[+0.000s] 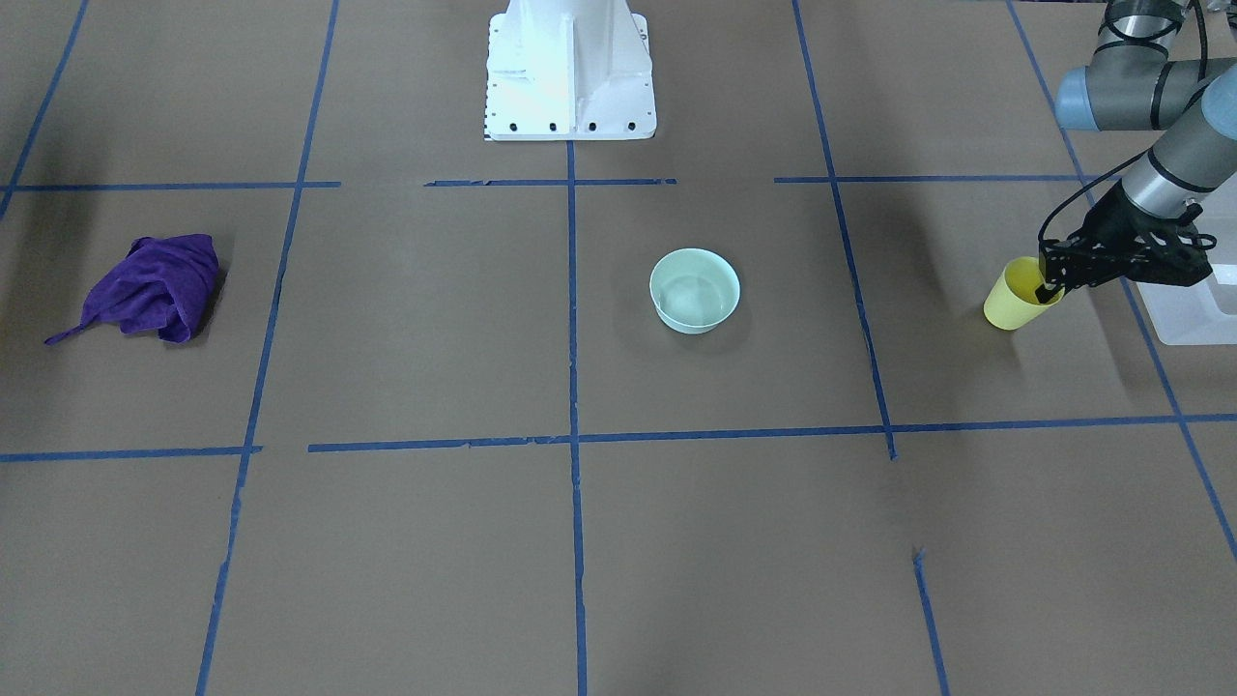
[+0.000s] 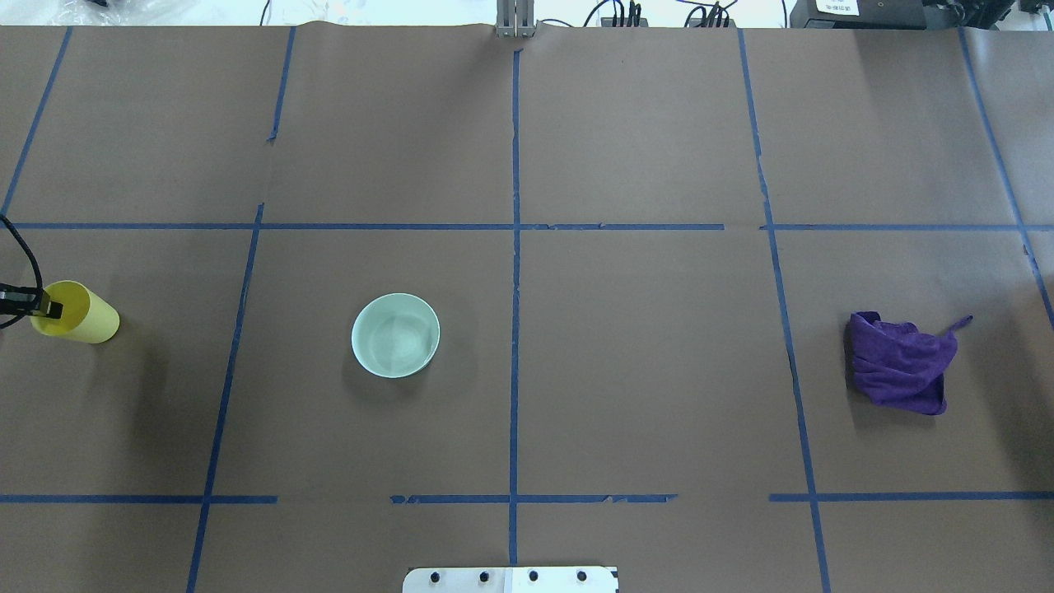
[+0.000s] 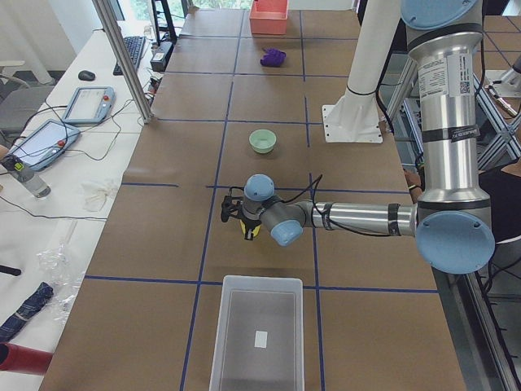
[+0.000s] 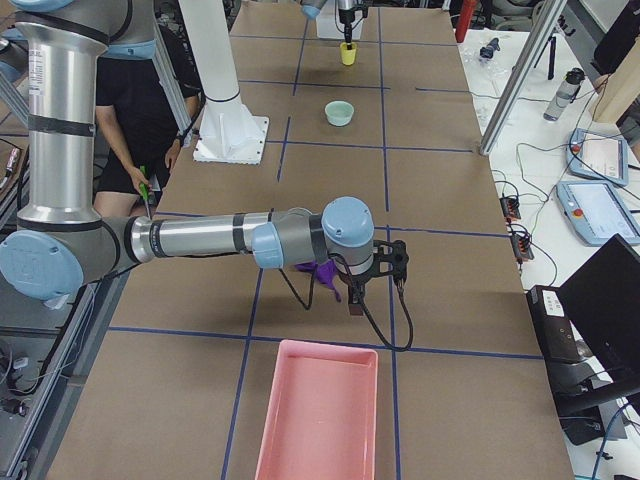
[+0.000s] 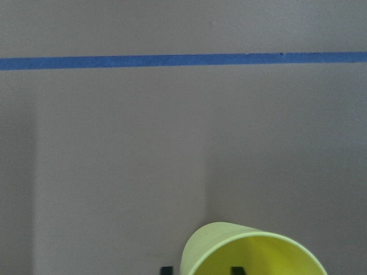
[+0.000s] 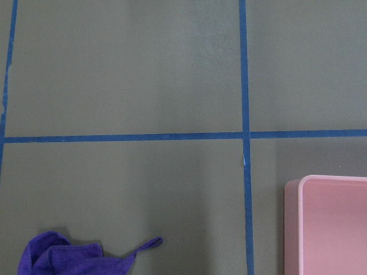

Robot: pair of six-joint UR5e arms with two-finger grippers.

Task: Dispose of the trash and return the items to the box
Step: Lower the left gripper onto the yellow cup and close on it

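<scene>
left fingers (image 1: 1044,290) clamp the rim of the smooth yellow tapered cup (image 1: 1013,302), one inside, one outside | cup tilted, far left on the paper-covered counter (image 1: 435,541), beside the frosted rectangular box (image 1: 1193,314) | right fingers (image 4: 355,300): spread wide | round mint bowl (image 1: 694,290) mid-counter | crumpled purple cloth (image 1: 155,287) right

Smooth plastic cup (image 1: 1010,307), matt paper tabletop (image 1: 435,541)

Looked down on the table (image 2: 642,123) from behind the white base (image 2: 510,579) overhead, faced that base from the front. Shot lengthwise from each end. Sat way closer on both wrists. Caught the mint bowl (image 2: 395,335) in all four wide views.
</scene>
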